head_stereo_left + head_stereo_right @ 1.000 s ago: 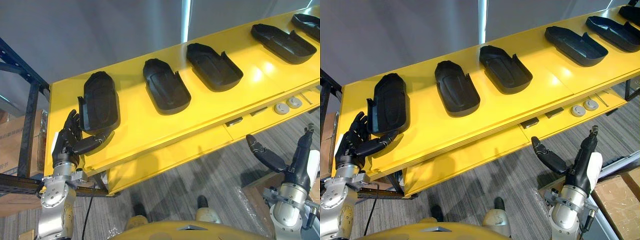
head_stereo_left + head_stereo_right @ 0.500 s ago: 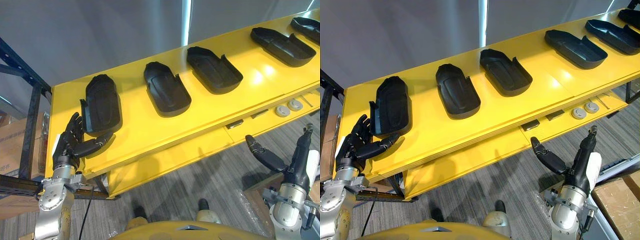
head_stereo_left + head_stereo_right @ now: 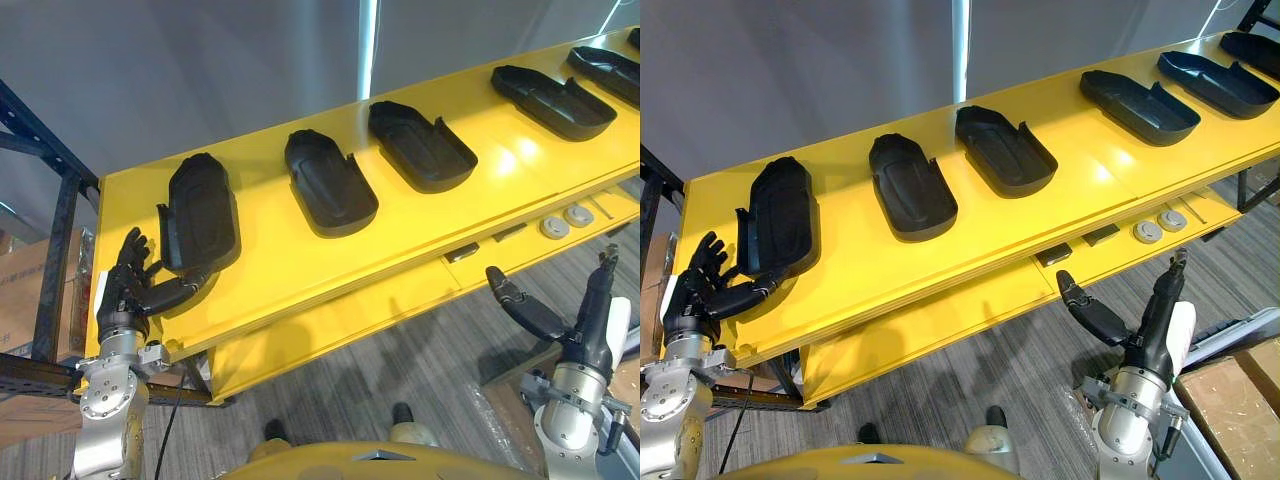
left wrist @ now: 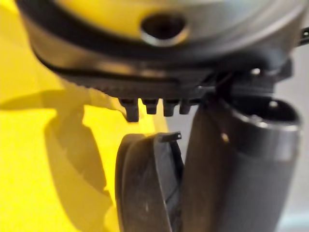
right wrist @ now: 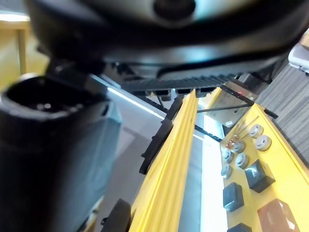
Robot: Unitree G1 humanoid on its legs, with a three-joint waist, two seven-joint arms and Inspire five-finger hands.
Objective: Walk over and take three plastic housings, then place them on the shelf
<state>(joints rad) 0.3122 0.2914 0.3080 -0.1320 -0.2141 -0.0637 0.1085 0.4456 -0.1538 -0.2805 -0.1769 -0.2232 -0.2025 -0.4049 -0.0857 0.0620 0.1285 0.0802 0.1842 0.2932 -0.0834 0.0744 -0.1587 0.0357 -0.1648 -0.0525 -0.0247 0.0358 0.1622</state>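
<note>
Plastic housings [image 3: 330, 182]: six in view, all lying in a row on the yellow table [image 3: 300, 265], none lifted.

Left hand [image 3: 128, 292] is at the table's corner with fingers [image 3: 130, 250] straight and spread and the thumb [image 3: 185, 288] stretched out sideways. It is released and grasps nothing. Just past the thumb is the near end of the nearest housing [image 3: 200, 215]. The thumb tip touches it or sits just under its rim, can't tell which. Left wrist view agrees: the housing's end is right beside the thumb and the fingers aren't curled round it.

Changes over the last second:
- The whole view has shifted, so the camera moved. The housings haven't budged on the table.
- The left hand has slid back toward the corner. Its fingers were up against the housing's side tab, and now a strip of yellow shows between them.
- The thumb has stayed by the near end.
- The right hand keeps the same pose.

My read is that the hand is re-setting its approach, not closing. The grasp hasn't begun and the first of three pickups is still pending.

Right hand [image 3: 1145, 345] hangs below the table's front edge over the grey floor, fingers straight up and thumb out, empty. Just beyond it, round discs [image 3: 552, 227] lie on a lower ledge.

On the left hand's outer side are a dark blue rack [image 3: 60, 200] and a cardboard box [image 3: 20, 300].
</note>
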